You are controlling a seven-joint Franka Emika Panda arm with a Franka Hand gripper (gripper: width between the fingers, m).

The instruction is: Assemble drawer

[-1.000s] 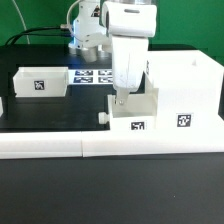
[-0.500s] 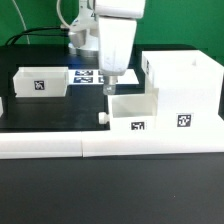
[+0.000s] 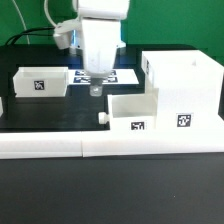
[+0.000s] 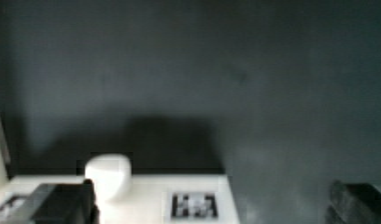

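Arm between trays, one tray seated in the casing

The gripper (image 3: 96,88) hangs empty, jaws wide apart, over bare table in front of the marker board (image 3: 125,76). One tray (image 3: 133,112) sits partly in the casing (image 3: 185,90); the other tray (image 3: 42,82) stands well apart at the exterior view's left. To do this well, come down squarely beside the knob of the tray in the casing before pushing it in.

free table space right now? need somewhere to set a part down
Bare black table between the loose tray and front border bar. Crowded on the exterior view's right: second tray against the casing. Gripper hangs over bare table near that tray's knob.
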